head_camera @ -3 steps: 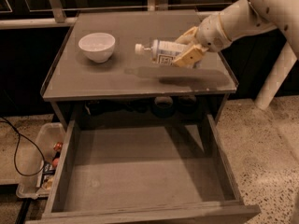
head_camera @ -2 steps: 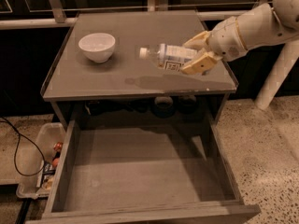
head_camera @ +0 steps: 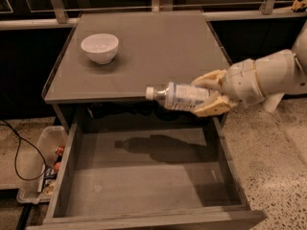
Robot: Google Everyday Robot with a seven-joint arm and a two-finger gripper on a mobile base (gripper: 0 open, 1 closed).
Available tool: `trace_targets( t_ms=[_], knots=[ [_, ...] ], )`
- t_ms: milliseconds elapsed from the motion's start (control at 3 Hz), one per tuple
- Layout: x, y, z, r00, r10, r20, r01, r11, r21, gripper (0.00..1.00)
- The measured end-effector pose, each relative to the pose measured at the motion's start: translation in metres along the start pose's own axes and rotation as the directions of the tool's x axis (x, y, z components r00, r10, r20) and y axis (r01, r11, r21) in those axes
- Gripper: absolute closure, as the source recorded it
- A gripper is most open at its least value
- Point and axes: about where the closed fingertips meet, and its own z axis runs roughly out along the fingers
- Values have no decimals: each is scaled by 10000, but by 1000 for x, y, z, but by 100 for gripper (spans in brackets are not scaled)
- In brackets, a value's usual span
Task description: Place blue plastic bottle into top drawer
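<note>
Pincer (head_camera: 207, 96) clenched on the bottle (head_camera: 178, 95), held level in the air above the back of the open drawer (head_camera: 144, 190), cap pointing left. Best lower it close to the bare bottom, then release gently

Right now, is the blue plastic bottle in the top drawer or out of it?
Out. The gripper holds the blue plastic bottle on its side, in the air over the open top drawer.

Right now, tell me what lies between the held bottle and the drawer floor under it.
Nothing. In the camera view the gripper holds the blue plastic bottle sideways over the open top drawer, whose bare bottom shows only the bottle's shadow.
</note>
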Motion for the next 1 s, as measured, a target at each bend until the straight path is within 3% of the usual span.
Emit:
trace_targets(
  t_ms=[333, 667, 1000],
  knots=[
    [27, 46, 28, 9990, 437, 35, -434, 9973, -599, 100],
    [60, 72, 66, 9938, 1095, 202, -1065, 9876, -1150, 100],
    [83, 83, 90, 9853, 1670, 348, -1612, 9784, -1297, 100]
  ],
)
